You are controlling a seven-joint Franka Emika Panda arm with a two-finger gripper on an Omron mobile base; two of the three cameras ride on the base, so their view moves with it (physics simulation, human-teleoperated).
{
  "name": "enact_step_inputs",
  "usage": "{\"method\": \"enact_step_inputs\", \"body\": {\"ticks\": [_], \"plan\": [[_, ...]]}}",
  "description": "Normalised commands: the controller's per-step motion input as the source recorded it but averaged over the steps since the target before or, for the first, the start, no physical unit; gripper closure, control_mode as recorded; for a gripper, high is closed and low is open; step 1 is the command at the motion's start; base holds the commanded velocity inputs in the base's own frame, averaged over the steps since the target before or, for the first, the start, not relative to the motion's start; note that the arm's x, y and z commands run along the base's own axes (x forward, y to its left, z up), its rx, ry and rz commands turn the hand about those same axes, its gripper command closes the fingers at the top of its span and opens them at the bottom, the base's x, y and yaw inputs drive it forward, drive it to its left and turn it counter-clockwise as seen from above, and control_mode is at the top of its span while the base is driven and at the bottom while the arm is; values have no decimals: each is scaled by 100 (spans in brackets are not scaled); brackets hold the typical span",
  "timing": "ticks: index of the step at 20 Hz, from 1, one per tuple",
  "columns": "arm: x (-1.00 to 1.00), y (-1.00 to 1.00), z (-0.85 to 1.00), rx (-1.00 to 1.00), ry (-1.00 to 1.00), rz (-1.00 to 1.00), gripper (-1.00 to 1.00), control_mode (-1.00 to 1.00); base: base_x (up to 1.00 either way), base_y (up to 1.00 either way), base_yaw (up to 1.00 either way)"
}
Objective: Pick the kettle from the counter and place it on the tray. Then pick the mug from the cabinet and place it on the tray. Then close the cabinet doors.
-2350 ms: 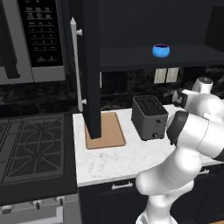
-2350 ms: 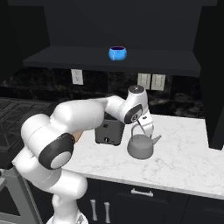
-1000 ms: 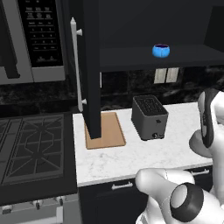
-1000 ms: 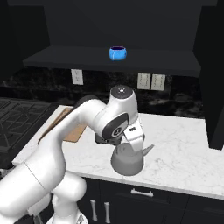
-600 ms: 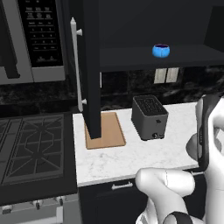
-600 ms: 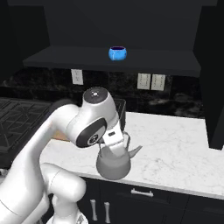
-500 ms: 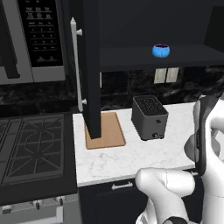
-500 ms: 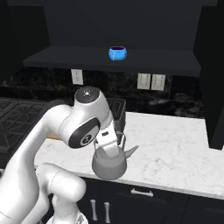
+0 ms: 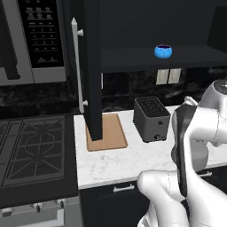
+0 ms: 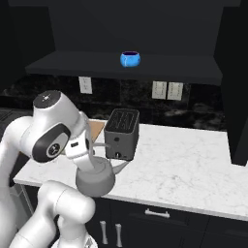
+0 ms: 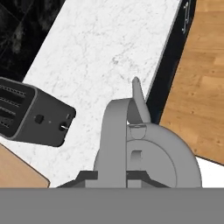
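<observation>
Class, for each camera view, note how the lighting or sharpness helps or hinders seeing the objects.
Left base view: the dark cabinet interior makes the blue mug stand out. Right base view: the kettle is evenly lit, without glare. Hand view: the kettle's handle looks soft-edged up close; the toaster stays crisp.

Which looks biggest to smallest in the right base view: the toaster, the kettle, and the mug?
1. Toaster and kettle: they look alike in size, and the kettle hangs nearer the camera, so I won't rank them.
2. Mug, clearly smallest, though also farthest.
</observation>
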Motion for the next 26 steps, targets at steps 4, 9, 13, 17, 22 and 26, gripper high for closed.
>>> {"method": "enact_step_inputs", "body": {"ticks": [4, 9, 13, 17, 22, 26], "plan": [[-2, 83, 10, 0, -4, -7, 100, -100, 0, 0, 0], [16, 74, 0, -2, -22, -2, 100, -100, 0, 0, 0], [29, 61, 0, -15, -20, 2, 100, -100, 0, 0, 0], [42, 53, 7, -19, -2, 8, 100, -100, 0, 0, 0], [52, 48, 6, -28, 5, 6, 100, -100, 0, 0, 0], [58, 12, -12, -20, 0, 24, 100, -100, 0, 0, 0]]}}
